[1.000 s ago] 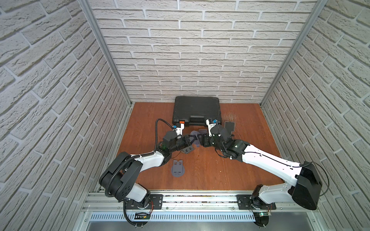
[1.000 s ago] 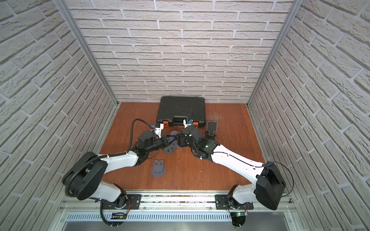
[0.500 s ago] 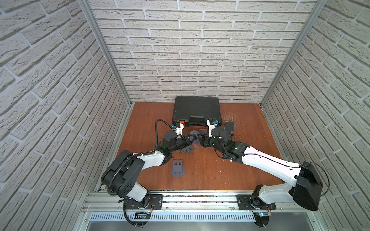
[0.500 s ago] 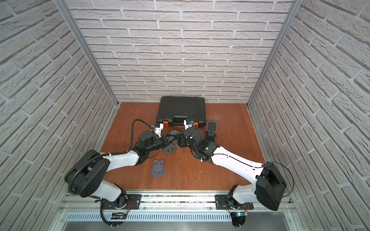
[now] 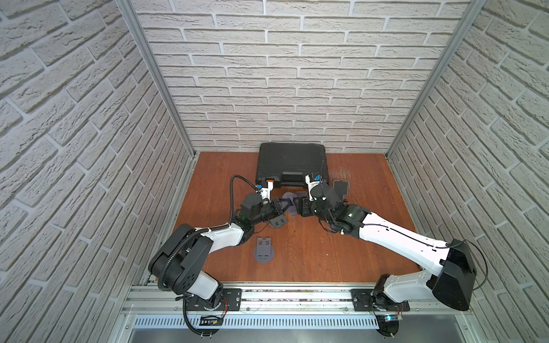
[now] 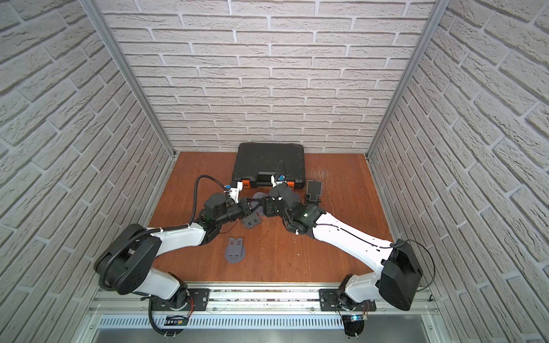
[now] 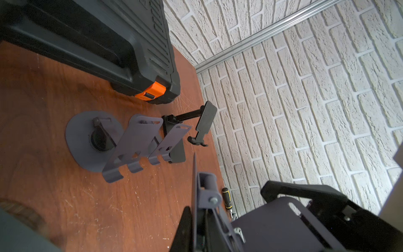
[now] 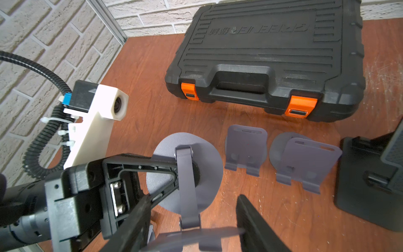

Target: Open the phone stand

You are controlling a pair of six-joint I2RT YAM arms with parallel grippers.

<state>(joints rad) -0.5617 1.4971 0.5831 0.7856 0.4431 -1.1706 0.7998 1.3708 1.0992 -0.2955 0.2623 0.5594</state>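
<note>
The left gripper is clenched on the phone stand at its hinged arm, and the right gripper clasps its plate by the edges; the stand hangs over the table middle, near the black case at the back edge

The middle of the bench is blocked: the phone stand is clamped between your left tool and right tool. Behind it, two open grey stands and a black stand crowd the strip before the tool case. A folded grey stand lies at the front, left of centre. You have open bench front-right and at both rear corners.
</note>
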